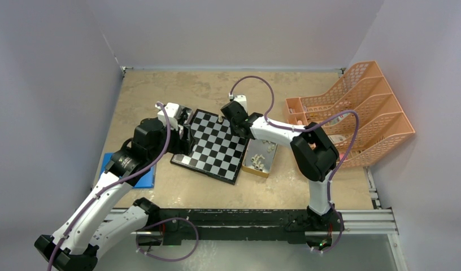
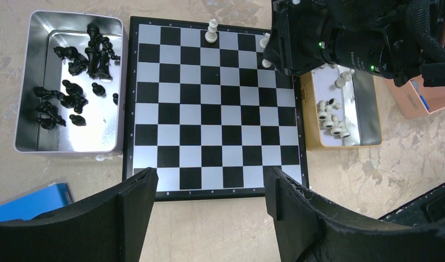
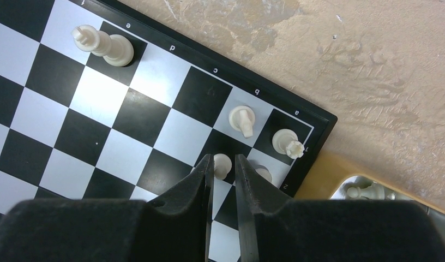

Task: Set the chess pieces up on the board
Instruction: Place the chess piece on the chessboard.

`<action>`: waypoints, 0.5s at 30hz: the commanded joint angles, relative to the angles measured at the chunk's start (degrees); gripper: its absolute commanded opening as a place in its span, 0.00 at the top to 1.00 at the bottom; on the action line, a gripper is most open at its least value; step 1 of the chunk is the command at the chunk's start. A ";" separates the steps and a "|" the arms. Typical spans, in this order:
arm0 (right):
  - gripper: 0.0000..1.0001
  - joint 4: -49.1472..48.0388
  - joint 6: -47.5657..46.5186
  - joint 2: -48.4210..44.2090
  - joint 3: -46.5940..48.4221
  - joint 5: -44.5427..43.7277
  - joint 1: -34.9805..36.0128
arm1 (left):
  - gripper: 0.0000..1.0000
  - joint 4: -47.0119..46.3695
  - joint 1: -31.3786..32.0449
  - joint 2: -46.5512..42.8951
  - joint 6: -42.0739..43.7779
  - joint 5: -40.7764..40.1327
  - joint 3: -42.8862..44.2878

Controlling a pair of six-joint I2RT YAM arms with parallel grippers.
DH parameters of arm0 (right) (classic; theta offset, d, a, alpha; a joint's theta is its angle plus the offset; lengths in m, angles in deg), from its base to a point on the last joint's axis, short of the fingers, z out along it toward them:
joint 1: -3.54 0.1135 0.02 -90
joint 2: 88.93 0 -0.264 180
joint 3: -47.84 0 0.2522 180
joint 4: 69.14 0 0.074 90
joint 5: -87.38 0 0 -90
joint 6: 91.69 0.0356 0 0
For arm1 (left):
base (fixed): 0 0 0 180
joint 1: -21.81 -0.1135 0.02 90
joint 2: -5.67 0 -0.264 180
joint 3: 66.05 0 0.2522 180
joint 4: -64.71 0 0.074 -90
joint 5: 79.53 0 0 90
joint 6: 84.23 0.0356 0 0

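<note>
1. My right claw pinches a cream pawn at the corner of the board, near a cream rook.
2. My left claw hangs spread wide above the board's opposite edge.
3. Black pieces lie in a metal tray on the bench.

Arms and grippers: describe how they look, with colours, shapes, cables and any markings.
The left arm and right arm have white links with bulky black joints, and a purple cable loops along each. The left gripper and right gripper have matte black, wedge-shaped fingers. The right wrist housing is black with small green lights and white lettering.
</note>
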 commanded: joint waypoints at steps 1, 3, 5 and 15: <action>0.76 -0.08 -0.63 -4.04 2.67 -0.19 0.13 | 0.28 -1.98 -0.10 -0.50 0.38 0.29 -0.26; 0.76 0.20 -0.53 -5.56 2.38 -0.02 0.20 | 0.28 -1.98 -0.08 -0.36 0.38 0.29 -0.22; 0.76 0.47 -0.41 -7.28 1.69 1.72 0.16 | 0.28 -1.98 -0.12 -0.32 0.26 0.29 -0.17; 0.75 1.96 0.93 -16.97 -6.53 0.06 -0.30 | 0.28 -1.67 -0.07 -0.76 -0.15 0.42 -0.22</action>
